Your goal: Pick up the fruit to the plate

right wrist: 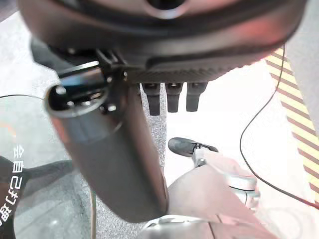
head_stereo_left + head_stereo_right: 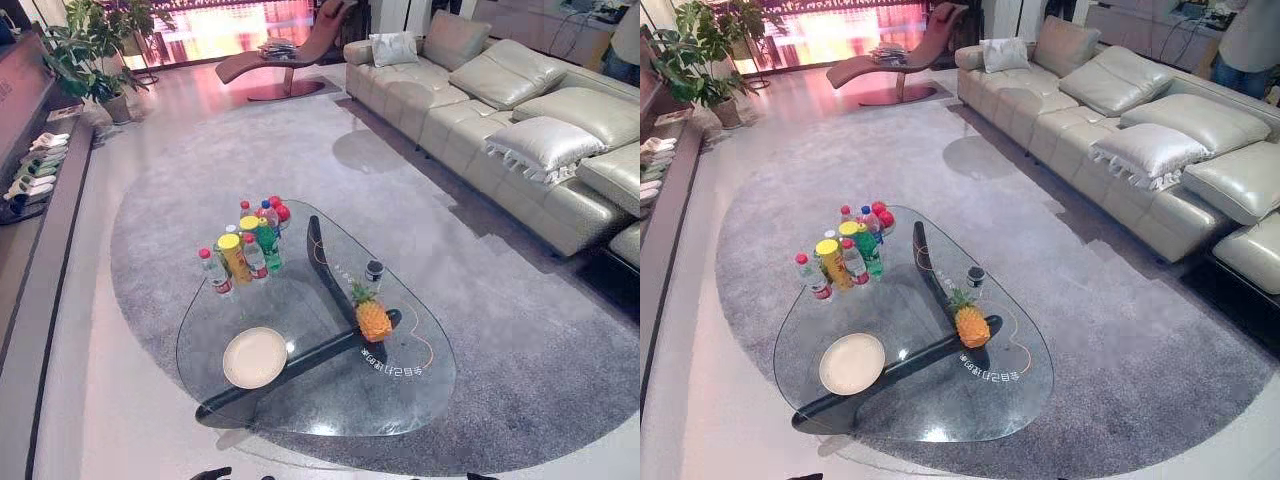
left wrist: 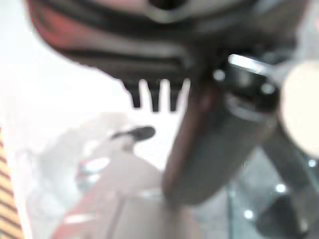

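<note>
Both of the robot's hands hang low at the near side of the scene, holding nothing: the left hand [image 3: 149,40] shows its fingers [image 3: 155,97] straight in a row beside the thumb, and the right hand [image 1: 164,40] likewise, fingers [image 1: 172,99] straight and apart from the thumb. Ahead stands a glass table [image 2: 420,385] on a dark curved base. A pale round plate [image 2: 255,357] lies on the glass toward the near left. The pineapple [image 2: 373,320] lies on its side on the glass to the plate's right, well apart from it, not on the plate. Just beyond the fruit sits a small dark jar [image 2: 374,272]. A tight cluster of bottles [image 2: 245,245] occupies the table's far left end. The table rests on a grey rug [image 2: 520,330]. A pale leather sofa [image 2: 470,110] with cushions lines the right side, a reddish lounge chair [image 2: 290,55] and a potted plant [image 2: 85,50] beyond.
</note>
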